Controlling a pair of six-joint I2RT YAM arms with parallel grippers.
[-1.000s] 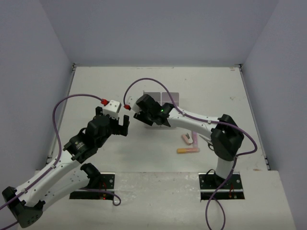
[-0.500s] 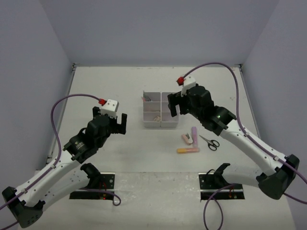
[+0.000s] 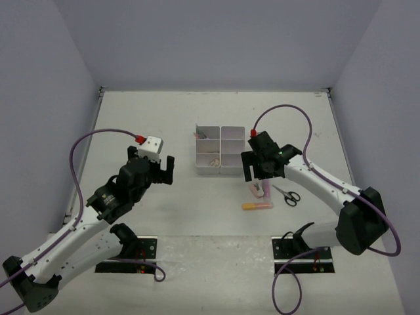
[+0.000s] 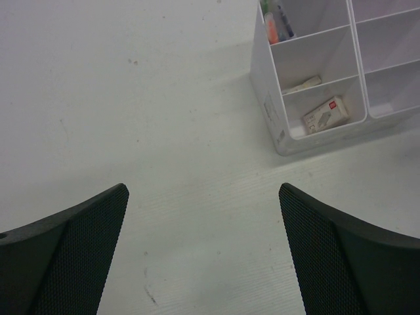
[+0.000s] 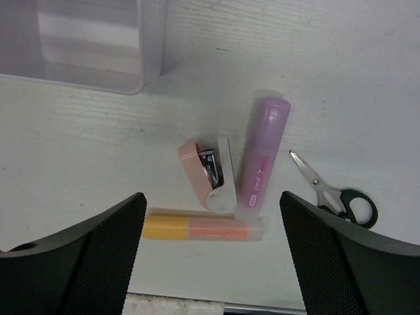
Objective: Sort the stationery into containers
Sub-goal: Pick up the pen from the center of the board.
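The white six-compartment organizer [image 3: 220, 149] stands mid-table. In the left wrist view its [image 4: 266, 72] left column holds pens [image 4: 275, 20], a tan piece [image 4: 303, 84] and a boxed eraser [image 4: 325, 115]. To its front right lie a small pink stapler [image 5: 209, 176], a pink marker [image 5: 262, 157], an orange marker [image 5: 203, 226] and black-handled scissors [image 5: 336, 191]. My right gripper [image 5: 212, 200] hovers open directly above the stapler and markers [image 3: 257, 205], holding nothing. My left gripper [image 4: 202, 223] is open over bare table, left of the organizer.
The table's near edge [image 5: 197, 303] runs just below the orange marker. The organizer's front right corner [image 5: 141, 59] is up and to the left of my right gripper. Purple cables [image 3: 282, 111] arc over both arms.
My right arm swung from over the organizer to its right, then down above the loose items in front, and its jaws opened. The left arm has not moved.
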